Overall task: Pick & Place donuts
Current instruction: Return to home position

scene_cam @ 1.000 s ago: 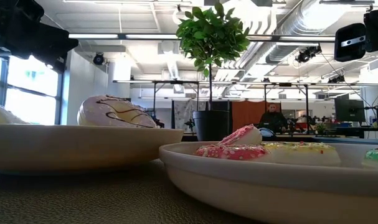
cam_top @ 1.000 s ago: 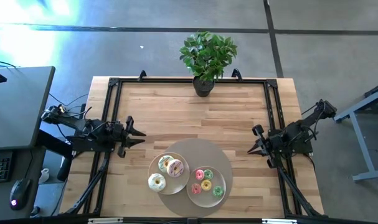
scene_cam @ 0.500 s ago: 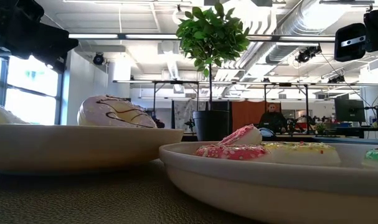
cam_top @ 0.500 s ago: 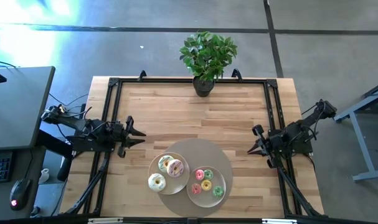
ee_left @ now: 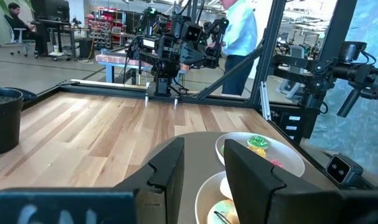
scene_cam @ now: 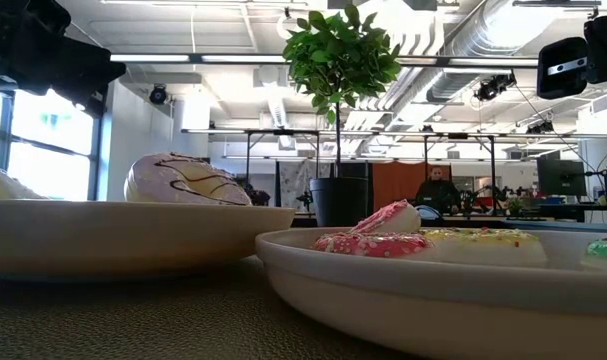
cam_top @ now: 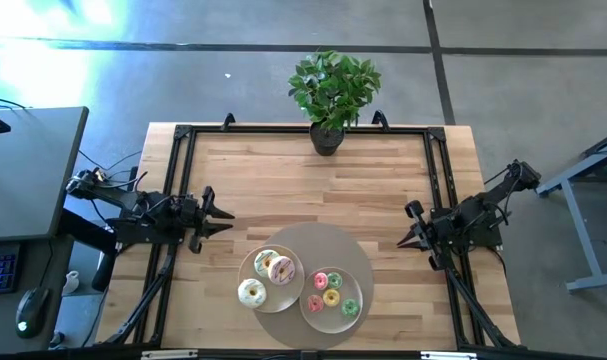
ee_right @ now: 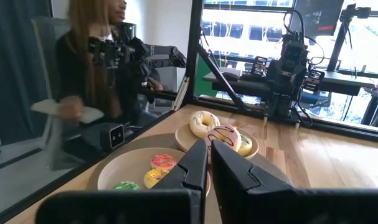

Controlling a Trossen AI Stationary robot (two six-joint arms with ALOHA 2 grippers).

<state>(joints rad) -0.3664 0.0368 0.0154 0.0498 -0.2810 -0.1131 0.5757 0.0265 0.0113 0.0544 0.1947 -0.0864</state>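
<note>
Near edge of the table [cam_top: 283,170], centre: round mat [cam_top: 318,240] carrying two plates side by side. Left plate [cam_top: 288,297] holds three larger donuts [cam_top: 281,268]. Right plate [cam_top: 328,322] holds the mini donuts [cam_top: 331,297].

Mid-table, left edge: left gripper [cam_top: 223,218], fingers parted, empty. Right edge: right gripper [cam_top: 405,228], fingers drawn to a slit, empty.

Donuts lie nearward and inward of both grippers, and each plate is nearer its own arm. Sorting looks finished.

Far edge: potted plant [cam_top: 331,95].
</note>
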